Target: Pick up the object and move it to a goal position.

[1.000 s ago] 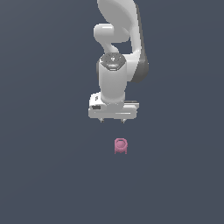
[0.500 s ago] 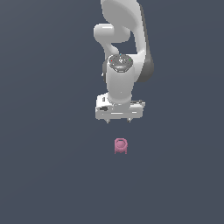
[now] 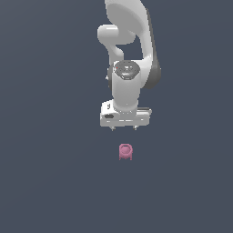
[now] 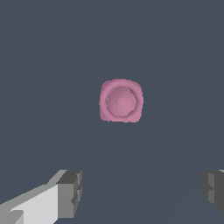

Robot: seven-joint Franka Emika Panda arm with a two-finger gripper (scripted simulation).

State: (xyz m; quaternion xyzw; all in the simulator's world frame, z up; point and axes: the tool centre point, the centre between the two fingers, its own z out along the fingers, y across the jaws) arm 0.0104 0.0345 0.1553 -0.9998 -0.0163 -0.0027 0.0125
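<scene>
Item: pink object (image 3: 125, 151), free-standing on the worktop (image 3: 54, 182), near and ahead of my hand (image 3: 124, 128), whose fingers (image 4: 70, 192) stand wide apart and empty; risk: misaligned descent clips its rim and topples it.

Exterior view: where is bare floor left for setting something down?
Nearly everywhere: the dark grey floor is bare on both sides of the small pink ring-topped object and in front of it. Only the strip between it and the white gripper is tight.
</scene>
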